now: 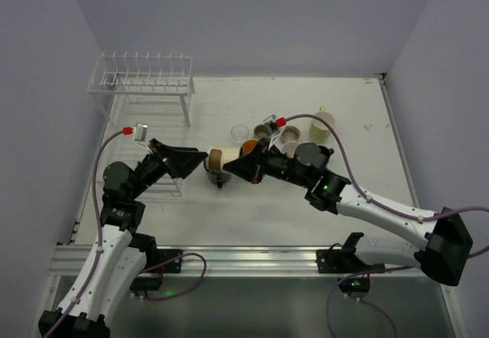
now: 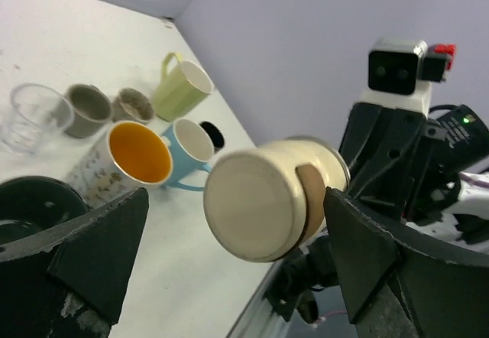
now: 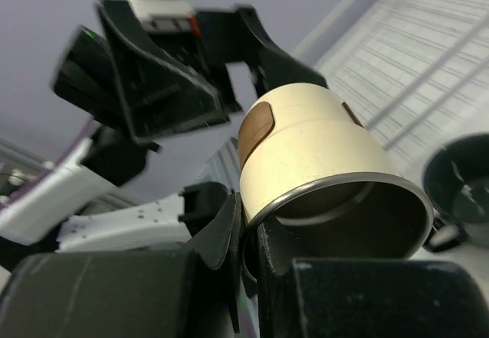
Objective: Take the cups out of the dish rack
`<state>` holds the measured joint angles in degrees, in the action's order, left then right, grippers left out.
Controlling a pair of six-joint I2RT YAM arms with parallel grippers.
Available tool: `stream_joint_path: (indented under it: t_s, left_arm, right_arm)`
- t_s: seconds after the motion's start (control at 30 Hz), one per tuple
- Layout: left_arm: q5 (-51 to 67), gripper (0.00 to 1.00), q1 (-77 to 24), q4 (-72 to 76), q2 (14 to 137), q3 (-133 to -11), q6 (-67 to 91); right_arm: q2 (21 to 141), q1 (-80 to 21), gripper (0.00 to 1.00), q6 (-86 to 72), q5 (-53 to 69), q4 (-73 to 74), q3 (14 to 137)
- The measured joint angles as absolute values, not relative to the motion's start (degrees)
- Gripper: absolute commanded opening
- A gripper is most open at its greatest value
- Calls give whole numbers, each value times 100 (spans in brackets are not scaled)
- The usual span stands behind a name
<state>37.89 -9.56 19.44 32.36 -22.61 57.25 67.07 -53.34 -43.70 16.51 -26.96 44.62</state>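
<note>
Right hand [image 3: 248,240] pinching rim of cream cylindrical cup [image 3: 317,151], sideways mid-air; left hand [image 2: 233,250] spread around it, apparently handing over for tabletop [image 1: 252,216] placement.

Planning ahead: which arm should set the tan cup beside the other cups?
Probably right: the right gripper holds the tan cup, the left gripper is open, other cups stand near the right arm.
</note>
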Motion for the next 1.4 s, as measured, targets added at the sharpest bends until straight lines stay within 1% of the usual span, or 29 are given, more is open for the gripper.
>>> stream_joint_path:
  t_s: [0.13,0.23,0.33,0.47,0.57,0.67,0.93,1.03,1.07,1.17,1.2,1.37,1.4]
  left_arm:
    - [3411,100,-956,567,3350,-3332,4517]
    - [2919,100,-956,-423,3378,-4007,3599]
    - [2324,100,-956,-1138,3310,-4276,2893]
    - [1625,100,-956,-1865,3170,-4241,2309]
    - [1361,100,-956,-2078,3017,-4097,2128]
    - [1116,100,-956,-2106,2862,-3876,2018]
    - [825,100,-956,-2191,2803,-3695,1885]
    - [808,100,-956,-2191,2777,-3693,1881]
    - [803,100,-956,-2189,2764,-3693,1881]
    - [790,100,-956,-2191,2738,-3684,1879]
    - [784,100,-956,-2191,2738,-3684,1879]
    - [746,100,-956,-2191,2738,-3684,1863]
    - [738,100,-956,-2191,2738,-3684,1859]
  right_arm:
    - [6040,-5334,0,-3732,1260,-980,4521]
    - [5846,-5334,0,-3343,884,510,4692]
    - [5874,-5334,0,-3089,373,1865,4768]
    - [6095,-5334,0,-2974,-344,3269,4768]
    - [6445,-5334,0,-2950,-683,3708,4845]
    - [7111,-5334,0,-2926,-967,3957,5050]
    - [8436,-5472,1,-2786,-1288,4029,5704]
    - [8768,-5579,10,-2735,-1308,4025,5902]
    - [8838,-5605,20,-2727,-1317,4025,5946]
    - [8934,-5671,37,-2681,-1299,3983,5983]
    - [8952,-5680,45,-2672,-1302,3977,5986]
    - [8910,-5717,62,-2606,-1299,3959,5988]
    - [8842,-5725,70,-2604,-1297,3955,5988]
